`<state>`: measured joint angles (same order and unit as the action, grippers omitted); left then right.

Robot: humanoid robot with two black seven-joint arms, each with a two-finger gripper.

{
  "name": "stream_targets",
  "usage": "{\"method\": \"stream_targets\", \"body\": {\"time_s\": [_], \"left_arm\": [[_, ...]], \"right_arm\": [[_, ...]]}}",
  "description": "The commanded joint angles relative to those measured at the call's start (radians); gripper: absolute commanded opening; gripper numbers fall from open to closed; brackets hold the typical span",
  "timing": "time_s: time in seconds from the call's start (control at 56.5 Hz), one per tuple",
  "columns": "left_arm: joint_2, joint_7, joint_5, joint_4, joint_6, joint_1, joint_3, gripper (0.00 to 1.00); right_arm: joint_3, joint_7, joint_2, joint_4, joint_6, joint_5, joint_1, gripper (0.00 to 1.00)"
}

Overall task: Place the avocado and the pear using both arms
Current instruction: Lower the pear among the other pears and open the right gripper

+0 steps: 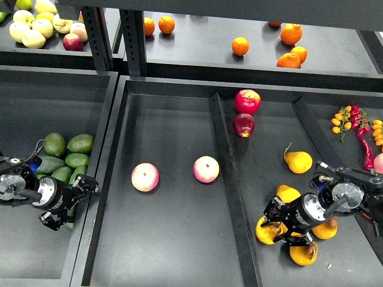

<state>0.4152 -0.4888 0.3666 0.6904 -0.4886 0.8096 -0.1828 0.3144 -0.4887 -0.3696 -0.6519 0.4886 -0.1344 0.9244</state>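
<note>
Pick-up step: left gripper [70,206] open beside avocado [50,164] at nine o'clock, right gripper [276,224] open over pear [270,230] at five o'clock; next, closing.

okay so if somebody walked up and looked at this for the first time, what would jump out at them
Probably the two pink-yellow apples lying alone in the dark middle bin. Next, the two black arms low at either side: the left gripper beside a heap of green avocados in the left bin, and the right gripper down among a cluster of yellow pears in the right bin, with two red apples farther back.
</note>
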Motion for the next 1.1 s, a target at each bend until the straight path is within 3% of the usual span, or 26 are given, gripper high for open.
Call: {"method": "stream_targets", "body": {"time_s": [0.0, 0.195, 0.283, 0.442, 0.778, 1.079], "left_arm": [[0.000, 0.000, 0.000, 0.000, 0.000, 0.002, 0.000, 1.00], [0.000, 0.000, 0.000, 0.000, 0.000, 0.002, 0.000, 1.00], [0.000, 0.000, 0.000, 0.000, 0.000, 0.002, 0.000, 1.00], [0.000, 0.000, 0.000, 0.000, 0.000, 0.002, 0.000, 1.00], [0.002, 0.000, 0.000, 0.000, 0.000, 0.002, 0.000, 1.00], [0.013, 0.000, -0.002, 0.008, 0.000, 0.008, 0.000, 1.00]], "right_arm": [[-0.001, 0.000, 0.003, 0.009, 0.000, 0.004, -0.009, 0.10], [-0.008, 0.000, -0.002, 0.026, 0.000, 0.038, -0.015, 0.19], [-0.009, 0.000, 0.001, 0.029, 0.000, 0.053, -0.015, 0.32], [-0.014, 0.000, 0.008, 0.044, 0.000, 0.084, -0.013, 0.42], [-0.014, 0.000, 0.029, 0.049, 0.000, 0.087, 0.019, 1.00], [-0.015, 0.000, 0.012, 0.020, 0.000, 0.075, 0.073, 1.00]]}}
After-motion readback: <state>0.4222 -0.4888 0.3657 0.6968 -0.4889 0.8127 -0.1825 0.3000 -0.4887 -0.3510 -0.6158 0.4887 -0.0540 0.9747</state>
